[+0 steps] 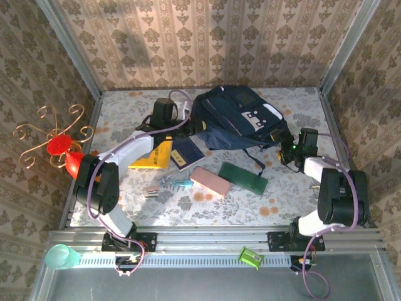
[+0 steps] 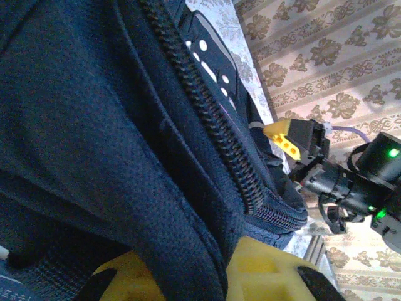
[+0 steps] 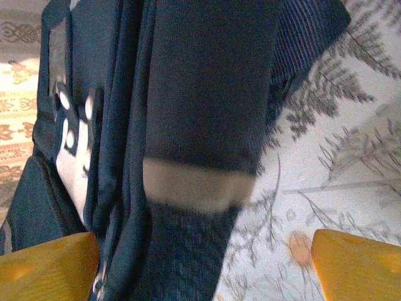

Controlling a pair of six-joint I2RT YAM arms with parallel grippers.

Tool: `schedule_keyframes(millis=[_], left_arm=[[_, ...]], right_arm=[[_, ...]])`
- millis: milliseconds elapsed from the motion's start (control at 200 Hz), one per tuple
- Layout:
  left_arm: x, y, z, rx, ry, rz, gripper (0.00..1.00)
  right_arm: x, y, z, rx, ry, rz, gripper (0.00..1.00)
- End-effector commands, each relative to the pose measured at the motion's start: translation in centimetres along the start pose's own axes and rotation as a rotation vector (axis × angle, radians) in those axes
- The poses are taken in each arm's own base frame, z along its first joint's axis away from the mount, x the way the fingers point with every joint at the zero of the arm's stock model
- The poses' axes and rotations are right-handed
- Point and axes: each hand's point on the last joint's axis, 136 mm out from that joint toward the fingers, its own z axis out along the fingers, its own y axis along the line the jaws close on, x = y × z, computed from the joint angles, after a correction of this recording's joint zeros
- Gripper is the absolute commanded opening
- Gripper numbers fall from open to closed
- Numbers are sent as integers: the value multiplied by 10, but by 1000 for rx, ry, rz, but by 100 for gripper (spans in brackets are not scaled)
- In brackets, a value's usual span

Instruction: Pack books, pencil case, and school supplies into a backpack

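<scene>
My left tool [image 2: 200,279] is pinched shut on a fold of the large dark navy fabric backpack [image 1: 241,119], right beside the heavy black zip [image 2: 207,119] at the bag's left edge. The cloth is soft and limp, so I judge it will sag and slide rather than lift as one piece. A seam or the zip hem should give a firmer hold than loose mesh.

Just below that arm, the thin bright yellow book [image 1: 153,158] lies flat on the patterned surface [image 1: 282,207]. The thin dark navy book [image 1: 186,154] lies just beside it, its upper edge close to the bag. Both look stiff, light and smooth, and because they lie flush they will probably need a pinch at a free edge or corner.

Nearer me sit the small teal-handled implement [image 1: 180,183] and a few thin pen-like sticks [image 1: 150,192]. These look light and likely to roll, so they are best taken across the middle. The pale pink oblong pencil case [image 1: 210,182] lies to their right. It is thicker and rounded, and should suit a grip across its narrow width.

The backpack sits at the far middle of the surface, straps trailing. My right tool [image 3: 200,269] stands wide open, holding nothing, with its fingers either side of a navy strap with a pale band [image 3: 197,188].
</scene>
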Motion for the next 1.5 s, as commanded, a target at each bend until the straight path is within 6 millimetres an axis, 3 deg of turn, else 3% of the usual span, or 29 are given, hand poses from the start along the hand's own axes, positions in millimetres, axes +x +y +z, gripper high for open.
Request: schedule_keyframes(millis=[0, 60, 135, 240, 380, 540, 650, 725, 785, 870, 1105, 1205, 1310, 1500], left_arm=[[-14, -23, -8, 95, -39, 62, 0], [-23, -2, -12, 48, -61, 33, 0], [-35, 22, -15, -14, -90, 3, 8], [-58, 61, -23, -153, -148, -38, 31], [-73, 93, -43, -357, -168, -14, 57], [-64, 95, -88, -533, -256, 42, 68], [-38, 74, -126, -622, -358, 92, 74], [-12, 50, -138, -620, -405, 146, 75], [14, 21, -128, -545, -409, 213, 74], [46, -7, -106, -456, -378, 255, 74], [101, -54, -28, -384, -198, 426, 71], [109, -70, 0, -352, -157, 459, 70], [109, -70, 23, -349, -146, 439, 69], [91, -75, 47, -324, -210, 425, 66]], right_arm=[[-18, 29, 12, -106, -32, 21, 73], [-20, 31, 16, -119, -30, 31, 55], [-19, 39, 15, -165, -25, 48, 34], [-7, 56, 4, -229, -16, 86, 15], [17, 85, -20, -331, -26, 175, 8], [38, 109, -55, -360, -126, 208, 6], [46, 124, -73, -407, -187, 230, 5], [49, 135, -82, -431, -214, 232, 5], [55, 145, -85, -443, -214, 223, 5], [65, 160, -84, -464, -187, 209, 4], [86, 188, -79, -488, -119, 185, 4], [87, 193, -82, -496, -113, 184, 4], [87, 198, -85, -507, -111, 181, 4], [89, 199, -85, -501, -101, 177, 5]])
